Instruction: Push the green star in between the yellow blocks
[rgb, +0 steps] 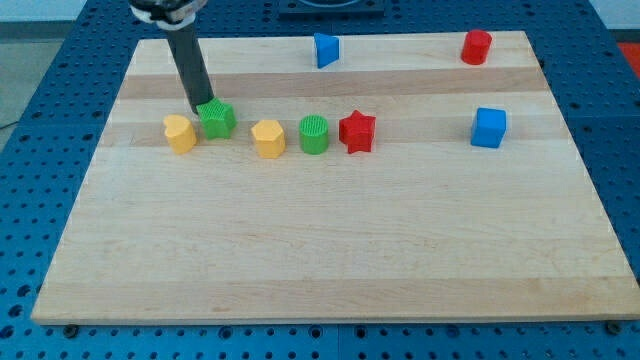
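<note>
1. Nearest the view's bottom stands the yellow block (268, 138), roughly at the row's middle.
2. No claw is fitted, so its state cannot be told; my tip (203, 108) touches the upper-left edge of the green star (218, 119).
3. Green star sits between the two yellow blocks, just beside the left yellow block (180, 132) and slightly above their line.
4. Right of the yellow block stand the green cylinder (314, 134) and the red star (357, 131), close together.
5. Blue cube (489, 127) sits well apart at the view's right.
6. Blue triangular block (326, 49) and red cylinder (477, 47) lie near the top edge of the wooden bench (330, 260).
</note>
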